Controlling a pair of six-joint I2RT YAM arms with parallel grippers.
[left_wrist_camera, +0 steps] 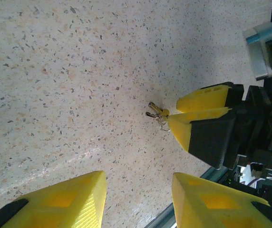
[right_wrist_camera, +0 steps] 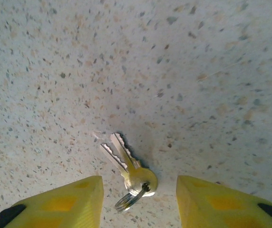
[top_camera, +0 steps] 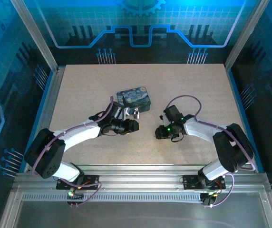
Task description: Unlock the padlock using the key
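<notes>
Pickup of the key (right_wrist_camera: 121,159) is the step in hand, I judge: it lies flat on the table (right_wrist_camera: 198,71) (two blades joined, tips toward 11 o'clock) between the spread, empty fingers of the right gripper (right_wrist_camera: 138,199). The left gripper (left_wrist_camera: 137,190) hangs released too. Next calls for closing squarely on the bow at 6 o'clock.

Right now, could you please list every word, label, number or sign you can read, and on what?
None is readable.
The keys show no legible stamp.
The painted box bears swirls, no words.
The back wall carries a gear graphic, no lettering.
</notes>
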